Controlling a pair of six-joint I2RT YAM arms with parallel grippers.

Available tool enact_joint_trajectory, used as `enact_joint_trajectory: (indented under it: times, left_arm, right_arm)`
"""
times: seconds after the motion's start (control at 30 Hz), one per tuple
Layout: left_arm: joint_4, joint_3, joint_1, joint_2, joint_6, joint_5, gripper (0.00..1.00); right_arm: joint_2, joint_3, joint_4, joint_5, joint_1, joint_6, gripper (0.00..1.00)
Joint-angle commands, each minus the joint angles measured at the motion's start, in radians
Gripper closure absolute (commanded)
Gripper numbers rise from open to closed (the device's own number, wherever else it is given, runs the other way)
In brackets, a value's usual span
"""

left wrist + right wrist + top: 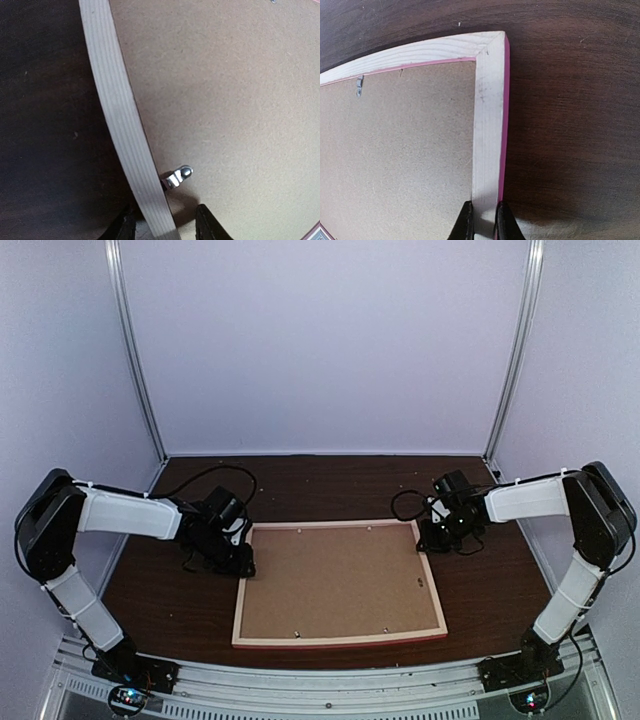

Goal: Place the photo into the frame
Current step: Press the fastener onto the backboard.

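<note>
**Frame face down on worktop, right gripper clamped on it, left gripper loose around the rail**

Surface: dark brown wood-grain worktop (180, 590), matte, with a few pale specks in the close views. A silver metal rail (320, 680) runs along the near edge, where both arm bases are bolted.

Room: plain pale lilac-white walls (320, 340) at the back and both sides. Two thin metal posts (135, 350) stand in the back corners.

The frame (340, 639) lies flat mid-worktop, back side up. Its pale wood rails face up and a pink strip shows along the outer edge. A brown backing board (335, 585) fills the inside of it. A small metal tab (179, 176) sticks from the left rail onto the board.

Left gripper (240, 562) is at the frame's far-left corner. In the wrist view its fingers (207, 225) straddle the left rail with a gap on the board side, so it is released, not pinching.

Right gripper (430, 540) is at the far-right corner. Its fingers (465, 222) press on both sides of the right rail, so it is grasping the frame.

Both arms reach inward from the sides, with cables looped behind each wrist.
</note>
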Motion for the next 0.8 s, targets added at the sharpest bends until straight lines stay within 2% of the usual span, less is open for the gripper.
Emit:
enact_joint_trajectory:
  times: [0.0, 0.23, 0.5, 0.77]
  left_arm:
    - [0.005, -0.025, 0.003, -0.021, 0.003, -0.004, 0.61]
    - [0.005, -0.028, 0.003, -0.015, -0.012, -0.011, 0.75]
    - [0.034, -0.056, 0.003, -0.038, -0.062, -0.028, 0.85]
    - [0.083, -0.084, 0.001, -0.055, -0.116, -0.05, 0.94]
  right_arm:
    - [0.049, -0.048, -0.088, -0.008, -0.008, 0.017, 1.0]
    - [0.036, -0.056, -0.087, -0.006, -0.006, 0.017, 1.0]
    - [0.031, -0.033, -0.102, -0.001, -0.005, 0.004, 1.0]
    - [0.04, 0.006, -0.113, -0.003, -0.005, -0.014, 0.78]
